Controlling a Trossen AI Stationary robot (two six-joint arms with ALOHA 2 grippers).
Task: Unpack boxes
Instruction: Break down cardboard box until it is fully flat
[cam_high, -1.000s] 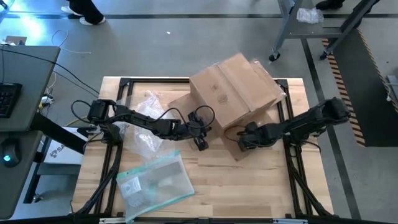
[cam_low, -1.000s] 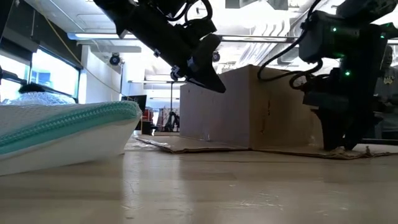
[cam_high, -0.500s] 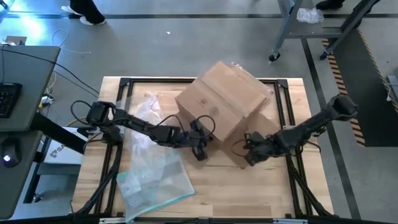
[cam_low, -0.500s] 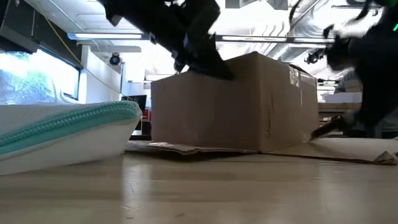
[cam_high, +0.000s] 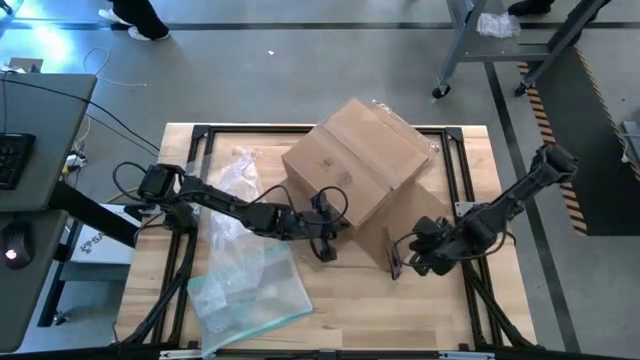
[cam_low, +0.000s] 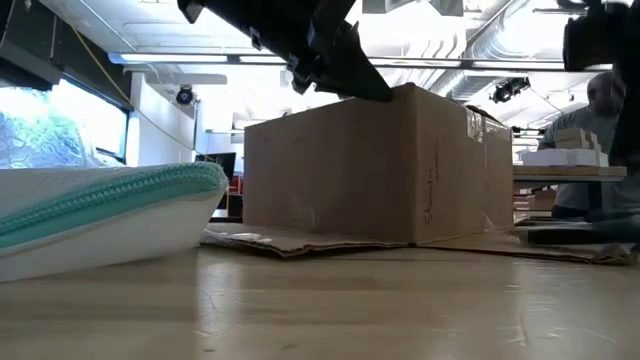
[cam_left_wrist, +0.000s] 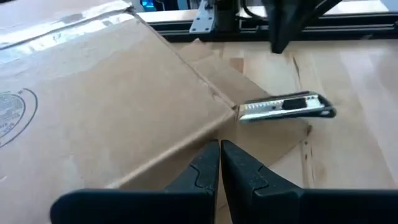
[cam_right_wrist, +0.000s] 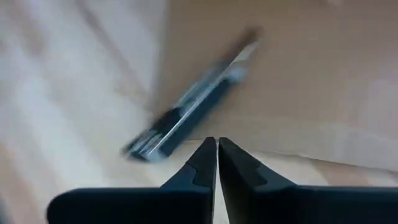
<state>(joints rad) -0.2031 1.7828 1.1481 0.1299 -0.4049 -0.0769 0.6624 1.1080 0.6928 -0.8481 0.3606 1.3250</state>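
Observation:
The brown cardboard box (cam_high: 350, 160) stands mid-table on its underside, one flap (cam_high: 405, 225) spread flat on the wood toward the near right. My left gripper (cam_high: 325, 250) is shut and hovers at the box's near upper edge (cam_left_wrist: 186, 124). A silver-and-black utility knife (cam_left_wrist: 286, 107) lies on the flap's outer end, also in the right wrist view (cam_right_wrist: 186, 118). My right gripper (cam_high: 414, 260) is shut, raised just right of the knife, with nothing between its fingers. My left gripper: its shut fingertips (cam_low: 375, 90) stand level with the box's top near edge (cam_low: 400, 92), slanting down from the table's left. I cannot tell whether they touch the cardboard.
A clear pouch with a teal edge (cam_high: 245, 295) lies at the near left, with bubble wrap (cam_high: 235, 195) behind it. Black frame rails (cam_high: 460, 200) run along the table's sides. A person (cam_low: 600, 100) sits in the room beyond the right side.
The box has slid and turned toward the table's near left, then stayed put. My right gripper has risen and drawn back from the flap toward the near right edge, leaving the knife lying on the flap. My left gripper has shifted slightly toward the near edge.

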